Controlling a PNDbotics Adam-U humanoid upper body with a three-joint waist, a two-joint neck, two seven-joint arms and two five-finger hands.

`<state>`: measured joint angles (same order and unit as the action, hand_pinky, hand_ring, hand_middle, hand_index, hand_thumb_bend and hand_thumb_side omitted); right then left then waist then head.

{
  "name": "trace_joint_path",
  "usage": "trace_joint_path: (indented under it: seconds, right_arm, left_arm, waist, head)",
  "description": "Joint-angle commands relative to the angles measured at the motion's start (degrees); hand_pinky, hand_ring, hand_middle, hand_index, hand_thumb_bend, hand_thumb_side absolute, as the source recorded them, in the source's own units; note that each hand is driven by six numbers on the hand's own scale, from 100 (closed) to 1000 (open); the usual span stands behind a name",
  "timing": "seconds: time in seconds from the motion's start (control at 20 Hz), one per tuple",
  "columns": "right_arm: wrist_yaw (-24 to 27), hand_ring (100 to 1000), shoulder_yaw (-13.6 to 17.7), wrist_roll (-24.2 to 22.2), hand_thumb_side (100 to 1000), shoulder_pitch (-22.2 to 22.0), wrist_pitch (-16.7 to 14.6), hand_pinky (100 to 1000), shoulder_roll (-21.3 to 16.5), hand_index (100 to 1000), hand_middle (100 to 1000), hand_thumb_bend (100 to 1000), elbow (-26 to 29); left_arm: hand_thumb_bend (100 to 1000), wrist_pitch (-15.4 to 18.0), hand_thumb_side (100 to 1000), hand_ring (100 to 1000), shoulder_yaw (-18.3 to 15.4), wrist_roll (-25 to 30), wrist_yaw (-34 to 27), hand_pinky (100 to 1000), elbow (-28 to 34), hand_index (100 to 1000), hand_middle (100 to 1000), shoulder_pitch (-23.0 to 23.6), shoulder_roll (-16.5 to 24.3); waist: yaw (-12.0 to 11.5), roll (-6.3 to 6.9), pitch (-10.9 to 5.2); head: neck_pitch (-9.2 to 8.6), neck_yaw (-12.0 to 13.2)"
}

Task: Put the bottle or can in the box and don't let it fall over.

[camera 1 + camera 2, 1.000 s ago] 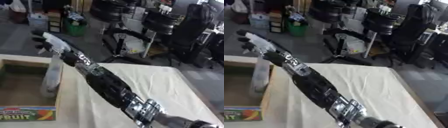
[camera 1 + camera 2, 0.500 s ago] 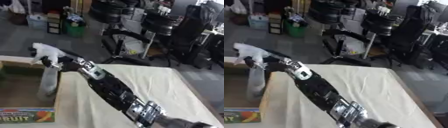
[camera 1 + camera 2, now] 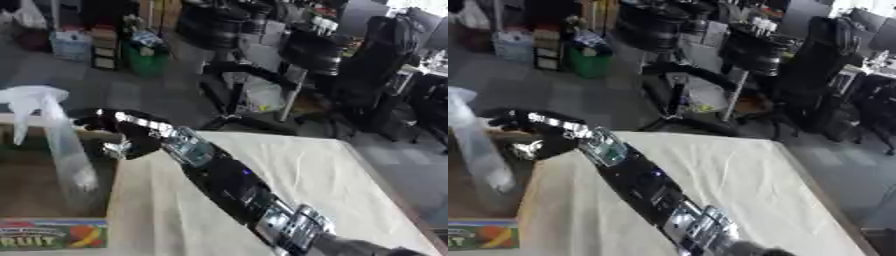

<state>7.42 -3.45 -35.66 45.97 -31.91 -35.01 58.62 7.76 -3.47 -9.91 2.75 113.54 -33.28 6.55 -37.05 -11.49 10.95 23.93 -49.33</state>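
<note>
A clear plastic bottle (image 3: 63,150) with a white top leans clearly to the left inside the open cardboard box (image 3: 52,235), which has a "FRUIT" print on its front and sits at the table's left. My right arm stretches from the lower right across the table to the box. At its end my right hand (image 3: 122,131) hovers over the box's right wall, just right of the bottle. Its fingers (image 3: 80,115) reach out straight toward the bottle's upper part and the thumb (image 3: 114,148) hangs apart below them. Nothing is held. My left hand shows in neither view.
A cream cloth (image 3: 297,170) covers the table, whose far edge runs behind the box. Beyond it on the floor stand black office chairs (image 3: 262,95), a green bin (image 3: 144,55) and stacked boxes (image 3: 70,42).
My right hand had its fingers round the bottle's top; it has let go and drawn back to the right. The bottle now leans to the left in the box.
</note>
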Motion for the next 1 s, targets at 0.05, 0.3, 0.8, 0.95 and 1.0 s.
trace_joint_path:
  seconds: [0.05, 0.3, 0.8, 0.95, 1.0]
  right_arm:
    - [-2.5, 1000, 1.0, -1.8, 379, 0.4, -3.6, 1000, -2.0, 1000, 1000, 100, -0.1]
    - [-3.0, 1000, 1.1, -0.2, 388, -0.2, -3.2, 1000, -2.0, 1000, 1000, 100, -0.3]
    - [-1.0, 1000, 1.6, 0.3, 423, -1.9, -2.4, 1000, -2.6, 1000, 1000, 100, 0.9]
    - [2.4, 1000, 1.7, -0.5, 452, -2.4, -1.6, 1000, -3.1, 1000, 1000, 100, 2.6]
    - [3.9, 1000, 1.8, -0.8, 445, -2.6, -1.2, 1000, -3.5, 1000, 1000, 100, 3.6]
  left_arm:
    - [492, -0.1, 600, 714, -0.5, -0.2, 0.2, 708, 1.1, 806, 595, -0.6, 0.4]
    - [492, -0.1, 600, 713, -0.6, -0.3, 0.3, 708, 1.1, 806, 594, -0.6, 0.4]
    - [495, -0.2, 599, 715, -1.0, -0.7, 0.5, 708, 1.1, 806, 593, 0.0, 0.8]
    - [498, -0.4, 600, 715, -1.1, -0.9, 0.7, 707, 1.1, 806, 593, 0.6, 1.2]
    - [501, -0.5, 599, 716, -1.1, -0.9, 0.9, 707, 1.1, 805, 592, 0.9, 1.4]
  waist:
    - [0.3, 0.52, -0.56]
    - [0.9, 0.52, -0.40]
    - [4.1, 0.89, 0.18]
    - [6.5, 1.32, 0.19]
    - [7.5, 1.55, 0.15]
  head:
    - [-1.03, 0.1]
    - [-1.21, 0.3]
    - [-1.17, 1.0]
    - [-0.89, 1.1]
    - [-0.76, 1.2]
